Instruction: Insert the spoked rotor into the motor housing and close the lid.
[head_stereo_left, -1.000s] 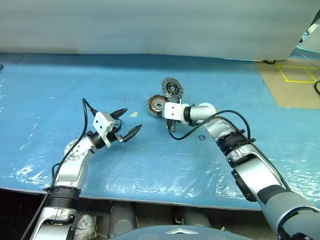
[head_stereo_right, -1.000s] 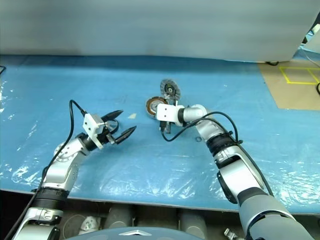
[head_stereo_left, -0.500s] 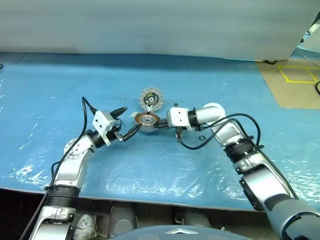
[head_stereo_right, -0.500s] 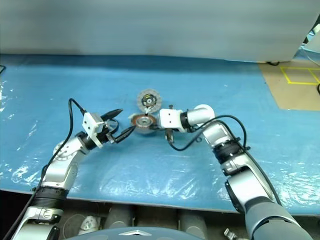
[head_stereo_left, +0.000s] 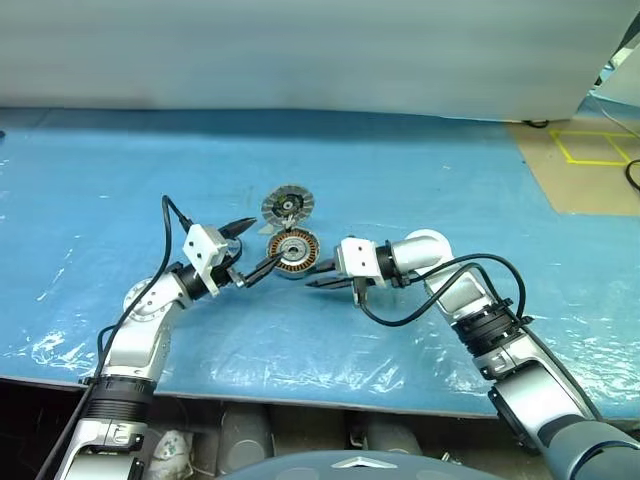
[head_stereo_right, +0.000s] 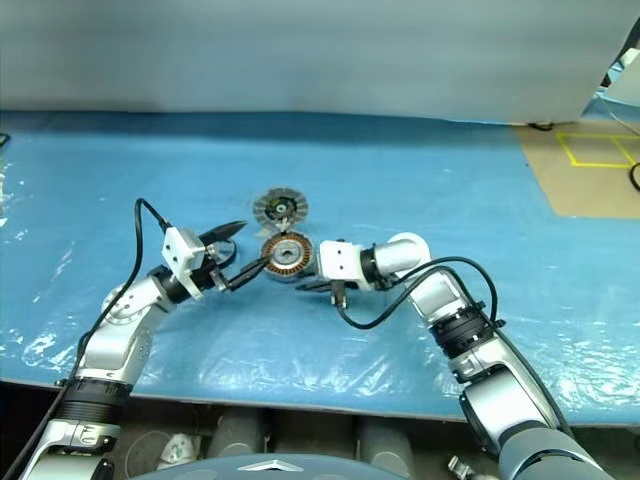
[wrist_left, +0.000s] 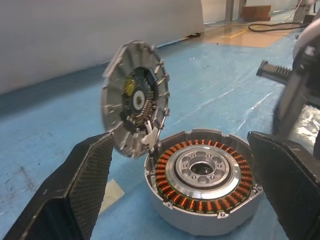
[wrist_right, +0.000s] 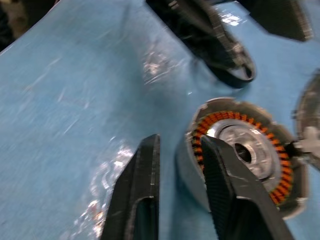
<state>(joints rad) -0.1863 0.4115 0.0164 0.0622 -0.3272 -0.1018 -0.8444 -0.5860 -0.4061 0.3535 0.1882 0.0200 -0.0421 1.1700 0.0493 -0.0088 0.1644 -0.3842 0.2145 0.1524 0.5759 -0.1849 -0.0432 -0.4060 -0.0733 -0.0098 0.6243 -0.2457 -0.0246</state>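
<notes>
Motor housing (head_stereo_left: 293, 251) hemmed in on the blue sheet (head_stereo_left: 420, 180): left gripper (head_stereo_left: 249, 247) spread wide on one side, one fingertip just beside the wall, right gripper (head_stereo_left: 320, 277) close against the opposite side, fingers a little apart. Lid (head_stereo_left: 287, 206) propped up on the far rim, blocking any approach from behind. Open from straight above. Wide bare sheet all around, far side and near edge alike.

There was 1 motor housing (head_stereo_left: 293, 251), 1 lid (head_stereo_left: 287, 207), 2 grippers, and perhaps 1 small ring (head_stereo_left: 402, 277) right of them.
</notes>
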